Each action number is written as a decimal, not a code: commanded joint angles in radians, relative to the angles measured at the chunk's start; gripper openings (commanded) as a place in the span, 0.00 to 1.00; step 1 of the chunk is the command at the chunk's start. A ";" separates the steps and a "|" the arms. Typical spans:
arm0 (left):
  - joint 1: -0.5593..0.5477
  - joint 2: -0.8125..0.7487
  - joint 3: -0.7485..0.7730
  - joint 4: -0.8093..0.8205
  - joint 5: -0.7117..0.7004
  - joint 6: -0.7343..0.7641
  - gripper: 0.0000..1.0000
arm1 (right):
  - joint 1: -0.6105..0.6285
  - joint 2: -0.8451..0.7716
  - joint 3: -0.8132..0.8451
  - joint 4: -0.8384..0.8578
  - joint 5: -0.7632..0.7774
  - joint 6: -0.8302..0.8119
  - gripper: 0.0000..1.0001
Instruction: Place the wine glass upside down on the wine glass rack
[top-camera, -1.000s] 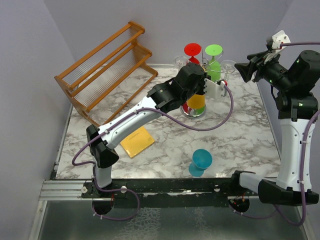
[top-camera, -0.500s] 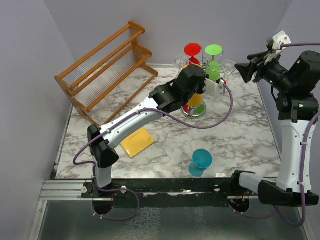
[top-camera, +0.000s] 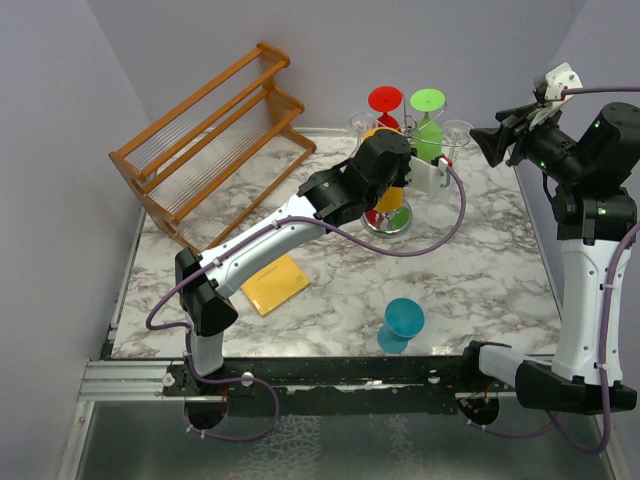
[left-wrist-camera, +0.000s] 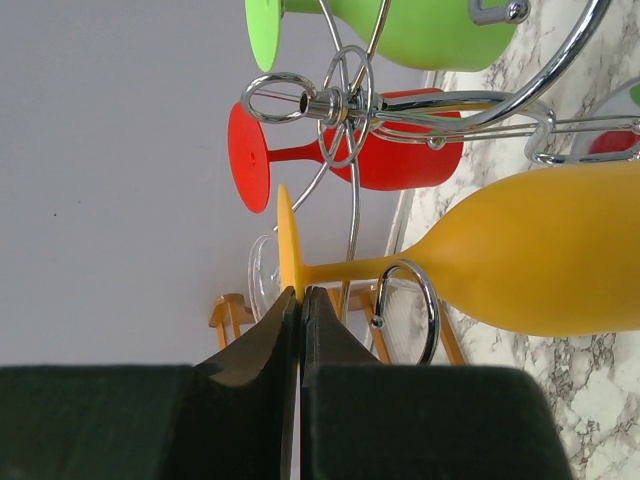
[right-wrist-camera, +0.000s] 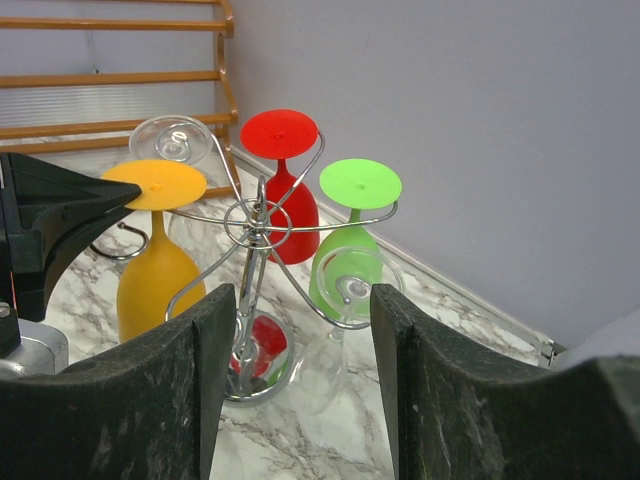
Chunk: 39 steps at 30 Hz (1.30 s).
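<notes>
The inverted yellow wine glass (left-wrist-camera: 540, 250), pinched by its foot in the closed left claw (left-wrist-camera: 300, 295) at a curled arm of the wine glass rack (left-wrist-camera: 330, 101), could be dropped if released before being seated, while the right claw (right-wrist-camera: 297, 300) is held part-open and empty.

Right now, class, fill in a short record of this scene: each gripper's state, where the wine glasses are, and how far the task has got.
Left gripper: shut on the foot rim of the yellow wine glass
Glass pose: upside down, stem at a scroll arm of the wine glass rack; whether it is fully seated, cannot tell
Right gripper: open, empty, raised, facing the rack
Already hanging: red glass, green glass
On the table: teal glass, near the front edge
Task stage: glass at the rack, not yet released
</notes>
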 joint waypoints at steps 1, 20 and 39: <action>-0.005 -0.060 0.005 0.012 -0.045 -0.021 0.00 | -0.008 -0.017 -0.005 -0.012 0.003 -0.013 0.58; -0.005 -0.091 0.035 -0.109 0.010 -0.057 0.00 | -0.022 -0.027 -0.035 -0.009 0.082 -0.032 0.98; -0.004 -0.107 0.074 -0.214 0.140 -0.116 0.00 | -0.039 -0.040 -0.053 -0.004 0.065 -0.030 1.00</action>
